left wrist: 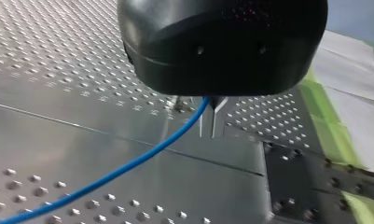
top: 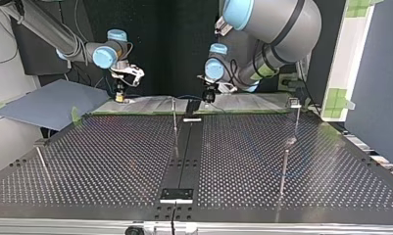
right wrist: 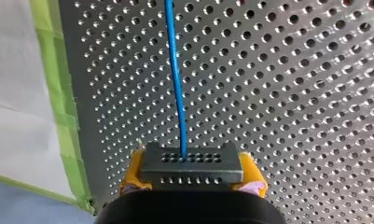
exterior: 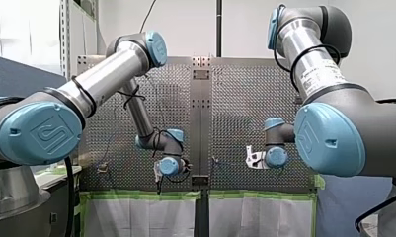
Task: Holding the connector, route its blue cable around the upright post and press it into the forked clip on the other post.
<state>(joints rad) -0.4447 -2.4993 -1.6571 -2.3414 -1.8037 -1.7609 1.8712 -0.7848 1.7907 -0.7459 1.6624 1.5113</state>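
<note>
The small dark grey metal connector block, the one with two rows of tiny holes, is sitting right in my right hand. It's clamped from both sides by the yellow pads. The thin blue cable comes out of the row of holes further from the hand. From there it runs straight ahead of the hand, over the silver perforated counter. Off to one side of that hand there's a strip of green tape along the counter's edge, with white sheeting beyond it.

Over at my left hand, the blue cable comes in across the counter and vanishes under the hand's black housing. That hand is together, but honestly can't tell whether it's got the cable at all.

In the top view both hands hang low over the far edge of the counter, well apart. A thin upright metal post shows between them, nearer my left hand. Another thin post with a small block on top stands out past my left hand, on the side away from my right one. Can't make out which of them carries the forked clip. A flat blue-grey sheet lies just beside my right hand, on its outer side.
</note>
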